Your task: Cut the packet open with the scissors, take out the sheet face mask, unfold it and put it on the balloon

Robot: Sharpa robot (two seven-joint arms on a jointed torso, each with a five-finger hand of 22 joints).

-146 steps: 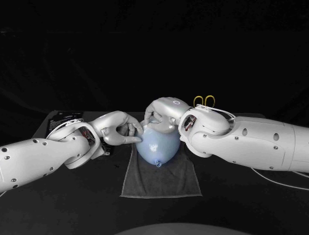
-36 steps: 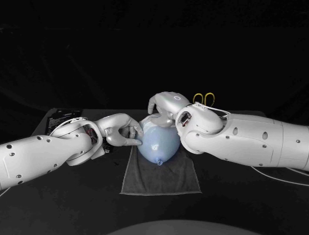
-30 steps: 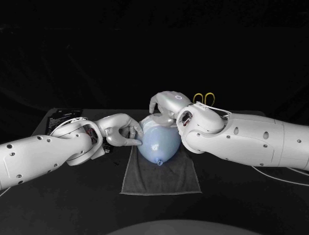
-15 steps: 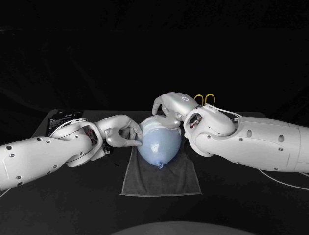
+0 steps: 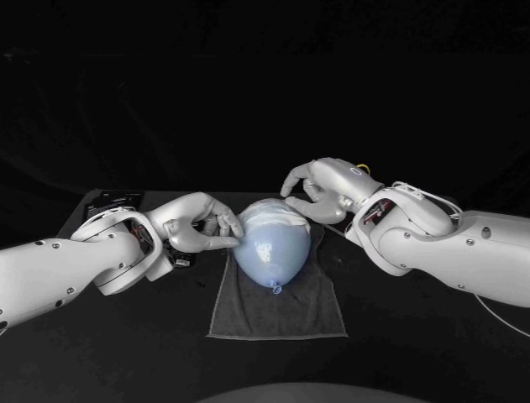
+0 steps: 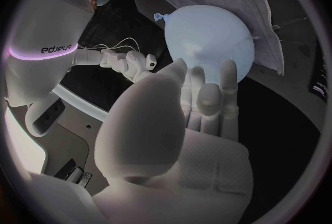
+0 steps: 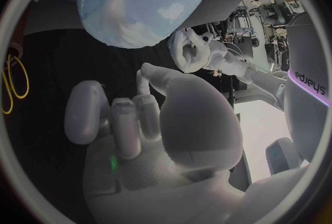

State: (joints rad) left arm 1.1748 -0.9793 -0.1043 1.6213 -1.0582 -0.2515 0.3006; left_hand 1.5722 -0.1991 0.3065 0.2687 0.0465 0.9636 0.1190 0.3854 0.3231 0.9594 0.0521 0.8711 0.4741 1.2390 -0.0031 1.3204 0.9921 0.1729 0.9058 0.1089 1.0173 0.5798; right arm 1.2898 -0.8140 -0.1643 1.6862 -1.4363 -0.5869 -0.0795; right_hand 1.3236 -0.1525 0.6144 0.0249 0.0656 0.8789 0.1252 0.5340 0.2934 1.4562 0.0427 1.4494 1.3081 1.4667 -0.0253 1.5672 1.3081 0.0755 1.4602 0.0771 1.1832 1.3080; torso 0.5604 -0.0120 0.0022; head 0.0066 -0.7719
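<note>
Pale blue balloon (image 5: 270,248), just the one, lies on a single grey towel (image 5: 277,312) spread on the black table (image 5: 119,353), knot end pointing toward the robot. One white sheet mask (image 5: 273,216) is draped over the balloon's far end, and it looks a bit wrinkled there. The left arm reaches in low, and the left hand (image 5: 198,225) has its fingers curled in close together with nothing in its grasp; its fingertips (image 5: 231,241) touch the balloon's side. The right arm comes in higher, and the right hand (image 5: 325,189) hangs near the masked end. Its fingers are bent but loose and apart, the thumb is raised, and it holds nothing and is off the balloon as far as I can tell. The right wrist view also shows two yellow handle loops of the scissors (image 7: 15,83) on the table beside that hand.
</note>
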